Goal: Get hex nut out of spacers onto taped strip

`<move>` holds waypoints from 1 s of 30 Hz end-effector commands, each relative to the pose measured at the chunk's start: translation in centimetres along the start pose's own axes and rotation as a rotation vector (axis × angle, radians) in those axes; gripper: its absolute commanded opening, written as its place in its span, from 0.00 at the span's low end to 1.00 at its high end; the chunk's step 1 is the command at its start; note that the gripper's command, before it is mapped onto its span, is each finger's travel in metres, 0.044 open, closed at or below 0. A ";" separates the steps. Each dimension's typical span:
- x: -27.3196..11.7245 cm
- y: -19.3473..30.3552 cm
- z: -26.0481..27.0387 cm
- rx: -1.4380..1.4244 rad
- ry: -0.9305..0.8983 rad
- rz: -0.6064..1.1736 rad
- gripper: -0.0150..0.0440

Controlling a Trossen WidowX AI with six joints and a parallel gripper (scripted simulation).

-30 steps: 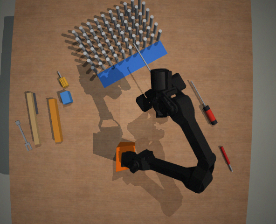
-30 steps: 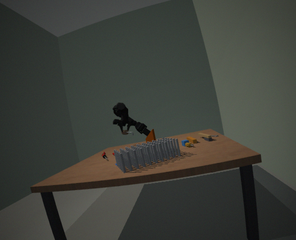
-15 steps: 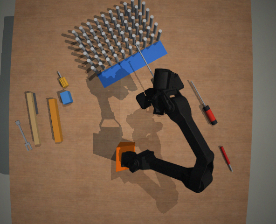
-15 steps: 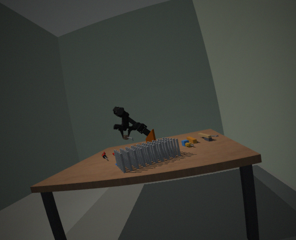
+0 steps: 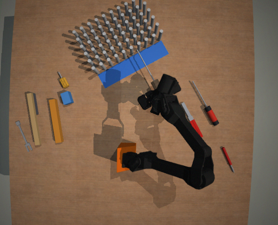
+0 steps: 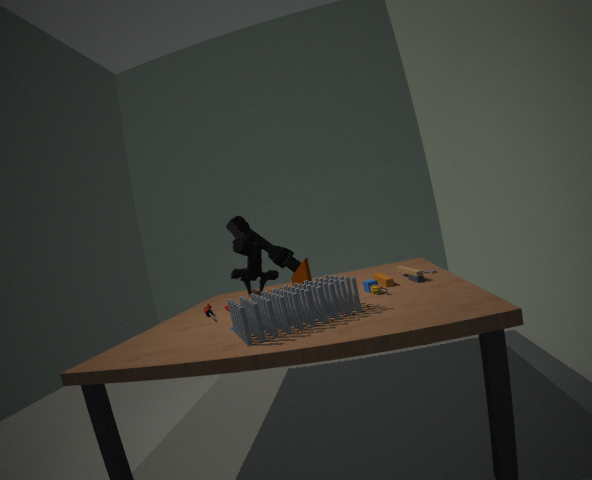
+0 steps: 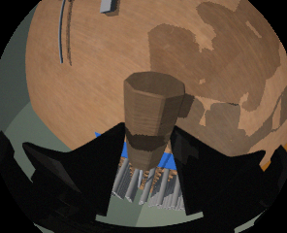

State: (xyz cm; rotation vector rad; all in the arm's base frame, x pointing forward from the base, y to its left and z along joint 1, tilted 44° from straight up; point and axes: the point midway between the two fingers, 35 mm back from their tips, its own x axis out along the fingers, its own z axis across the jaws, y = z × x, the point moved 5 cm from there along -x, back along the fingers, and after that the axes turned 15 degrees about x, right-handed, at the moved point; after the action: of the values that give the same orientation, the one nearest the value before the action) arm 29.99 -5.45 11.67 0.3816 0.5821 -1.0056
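My gripper [image 5: 154, 89] [image 6: 255, 292] [image 7: 147, 128] is shut on the brown faceted handle [image 5: 155, 83] [image 7: 153, 107] of a tool with a thin metal shaft [image 5: 145, 64]. The tool is held above the table, its shadow apart from it. In the top view the shaft crosses above the blue taped strip [image 5: 156, 50] [image 7: 167, 160], and its far end appears beside the front row of spacers. The standing grey spacers [image 5: 139, 45] [image 6: 296, 304] fill the field behind the strip. I cannot make out the hex nut in any view.
Right of my arm lie a red-black screwdriver [image 5: 211, 116], a red-handled blade [image 5: 195, 126] and a red pen-like tool [image 5: 227, 156]. Left are a yellow-handled tool [image 5: 64, 82], blue block [image 5: 66, 97], orange bar [image 5: 56, 121], tan bar [image 5: 34, 119] and grey fork [image 5: 23, 134]. An orange wedge [image 5: 119, 160] [image 6: 302, 273] stands by the arm.
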 end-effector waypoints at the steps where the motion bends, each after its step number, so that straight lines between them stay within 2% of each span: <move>1: 2.1 -1.4 -0.5 -0.011 -0.009 0.005 0.25; 30: 3.2 -1.1 -0.9 -0.012 -0.018 0.006 0.25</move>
State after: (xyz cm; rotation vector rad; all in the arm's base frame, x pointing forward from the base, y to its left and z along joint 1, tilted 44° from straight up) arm 29.75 -7.83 8.96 0.3576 0.5766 -0.9992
